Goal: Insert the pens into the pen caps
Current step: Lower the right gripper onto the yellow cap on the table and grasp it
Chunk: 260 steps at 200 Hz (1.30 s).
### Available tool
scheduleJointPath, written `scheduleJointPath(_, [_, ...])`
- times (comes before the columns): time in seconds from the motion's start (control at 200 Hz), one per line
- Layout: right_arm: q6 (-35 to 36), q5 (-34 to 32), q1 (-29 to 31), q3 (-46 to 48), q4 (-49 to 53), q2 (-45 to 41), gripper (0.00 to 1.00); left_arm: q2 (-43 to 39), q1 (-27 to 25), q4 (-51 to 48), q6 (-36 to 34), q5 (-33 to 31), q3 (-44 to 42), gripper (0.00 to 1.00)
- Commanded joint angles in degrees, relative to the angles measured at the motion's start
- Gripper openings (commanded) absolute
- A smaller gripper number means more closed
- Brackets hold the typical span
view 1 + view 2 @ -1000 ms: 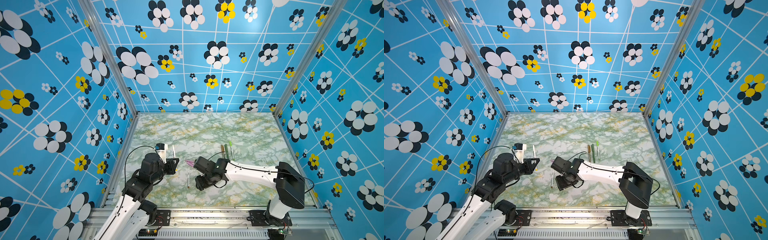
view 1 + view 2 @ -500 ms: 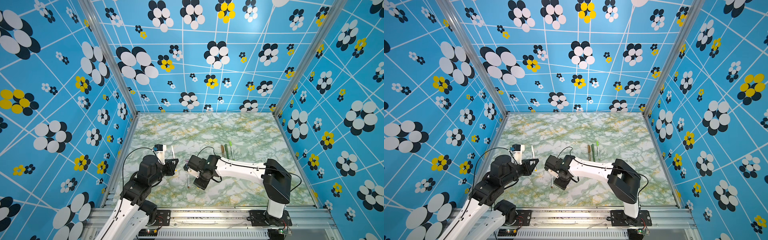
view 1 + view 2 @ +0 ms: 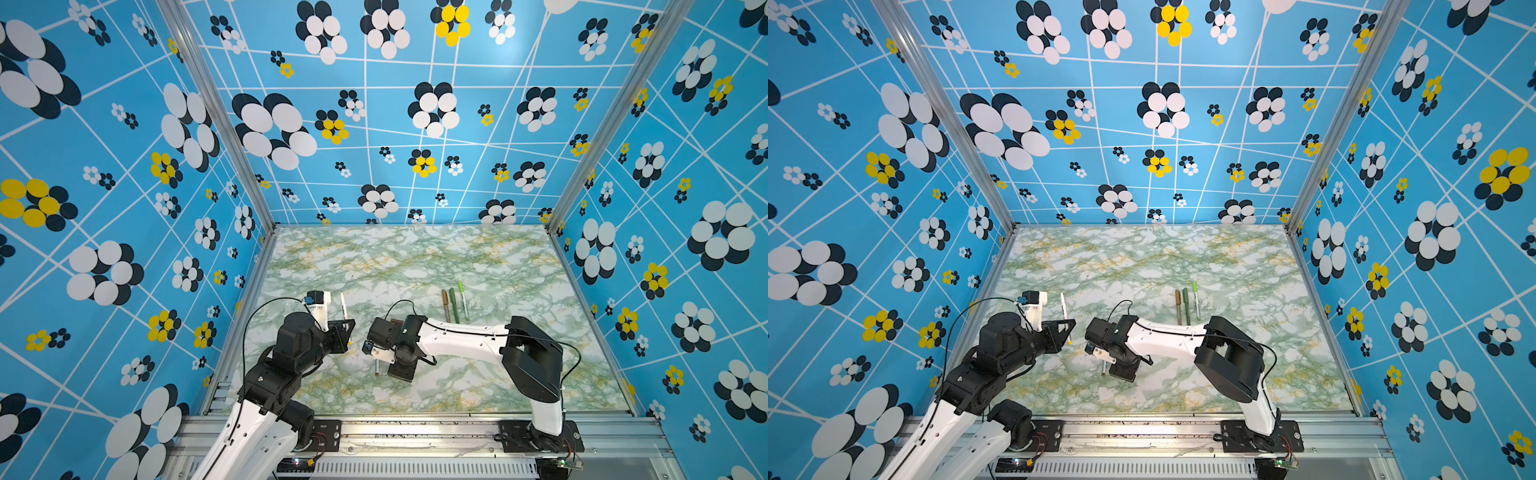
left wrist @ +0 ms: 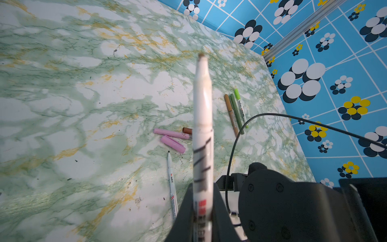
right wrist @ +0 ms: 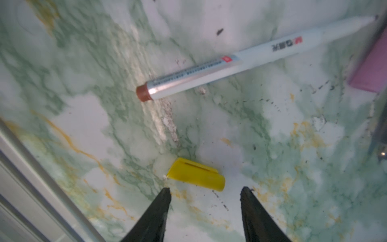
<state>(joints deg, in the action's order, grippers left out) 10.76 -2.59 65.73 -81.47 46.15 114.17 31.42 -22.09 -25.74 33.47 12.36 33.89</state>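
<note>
My left gripper is shut on a white pen, holding it tip-up above the table at the left in both top views. My right gripper is open and hovers low over the table, with a yellow pen cap lying just beyond its fingertips. Another white pen with a brown end plug lies past that cap. Pink pen caps and a brown pen cap lie further back. In a top view the right gripper hides the yellow cap.
Three capped pens, brown, dark green and light green, lie side by side at mid-table behind the right arm. An aluminium frame rail runs close to the yellow cap. The right arm's cable loops above the table.
The right gripper has swung left toward the left arm and now covers the pink cap in the top views. The left arm still holds its pen in the same place.
</note>
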Motion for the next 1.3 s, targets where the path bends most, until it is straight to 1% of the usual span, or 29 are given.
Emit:
scheduleJointPath(0.0, [1.05,-0.66,0.27,-1.77,2.04,1.27,0.55,-0.04,0.51,-1.51,0.28,-0.92,0.28,0.0])
scheduleJointPath(0.315, [0.31,1.76,0.25,-2.38,1.84,3.18,0.47,0.48,0.6,-1.47,0.33,-1.07,0.37,0.0])
scheduleJointPath(0.65, [-0.3,3.69,0.27,-3.41,2.53,5.41,0.46,0.7,0.95,-1.45,0.06,-1.08,0.34,0.0])
scheduleJointPath(0.915, [-1.41,5.62,0.23,-4.32,3.33,7.67,0.37,0.66,1.25,-1.45,-0.14,-0.97,0.38,0.0])
scheduleJointPath(1.079, [-1.96,6.1,0.27,-4.23,3.51,8.01,0.29,0.83,1.4,-1.42,-0.23,-0.78,0.36,0.0])
scheduleJointPath(1.214, [-2.29,6.19,0.26,-4.06,3.35,7.65,0.29,0.72,1.5,-1.81,-0.09,-0.97,0.77,0.0])
scheduleJointPath(1.294, [-2.67,6.19,0.26,-3.97,2.73,7.23,0.35,-0.21,1.65,-3.03,0.35,-2.79,1.26,0.0])
